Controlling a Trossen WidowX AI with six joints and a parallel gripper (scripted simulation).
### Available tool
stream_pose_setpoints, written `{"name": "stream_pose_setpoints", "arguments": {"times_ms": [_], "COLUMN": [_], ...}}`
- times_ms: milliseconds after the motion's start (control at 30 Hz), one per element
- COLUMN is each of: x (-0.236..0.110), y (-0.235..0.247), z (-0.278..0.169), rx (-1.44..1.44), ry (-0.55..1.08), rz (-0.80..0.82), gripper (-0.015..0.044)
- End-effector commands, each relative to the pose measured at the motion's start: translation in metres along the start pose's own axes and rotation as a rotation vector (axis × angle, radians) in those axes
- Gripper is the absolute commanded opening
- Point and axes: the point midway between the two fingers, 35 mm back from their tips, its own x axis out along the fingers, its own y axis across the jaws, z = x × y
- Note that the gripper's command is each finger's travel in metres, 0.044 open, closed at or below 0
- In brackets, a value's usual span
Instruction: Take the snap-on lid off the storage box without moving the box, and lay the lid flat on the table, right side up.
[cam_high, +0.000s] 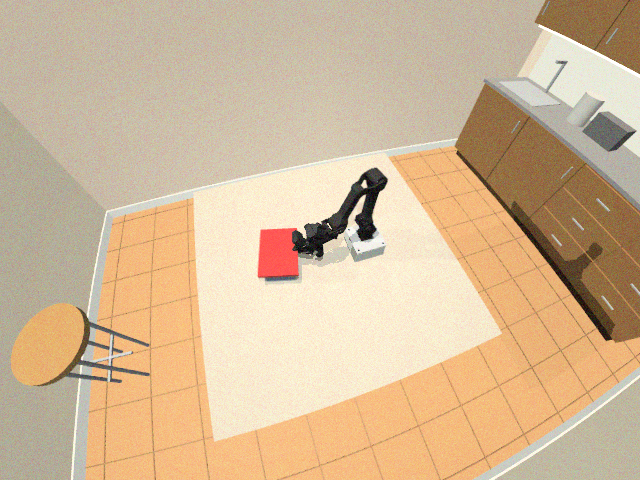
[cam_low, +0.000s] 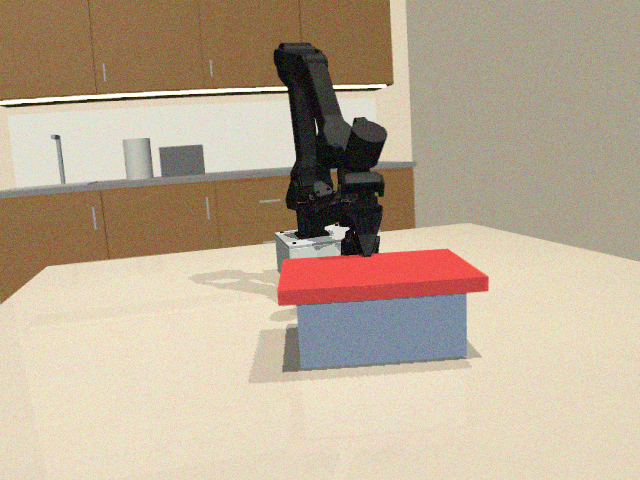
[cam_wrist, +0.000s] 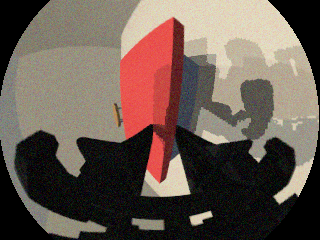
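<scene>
A red lid (cam_high: 275, 258) (cam_low: 382, 273) (cam_wrist: 142, 80) lies flat on top of the blue-grey storage box (cam_high: 281, 278) (cam_low: 382, 330) (cam_wrist: 189, 87) and overhangs its sides. The box stands on the pale table (cam_high: 310, 351) (cam_low: 155, 403). My gripper (cam_high: 296, 243) (cam_low: 366, 253) (cam_wrist: 164, 127) is shut on the lid's edge, on the side facing the arm base. In the wrist view the fingertips press on the lid's top face and its underside. In the exterior view the lid hides part of the fingers.
The white arm base (cam_high: 368, 250) (cam_low: 310, 250) stands on the table close to the gripped side of the box. A round wooden stool (cam_high: 49, 343) is beyond the table. Cabinets (cam_high: 542, 155) (cam_low: 155, 222) stand behind the arm base.
</scene>
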Motion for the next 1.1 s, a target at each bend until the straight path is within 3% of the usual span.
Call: {"name": "stream_pose_setpoints", "arguments": {"times_ms": [0,1067], "x": [0.0006,-0.0051], "y": [-0.0005,0.0038], "z": [-0.0004,0.0004], "rx": [-0.005,0.000], "ry": [0.002,0.000], "rz": [-0.002,0.000], "gripper": [0.0000,0.0000]}}
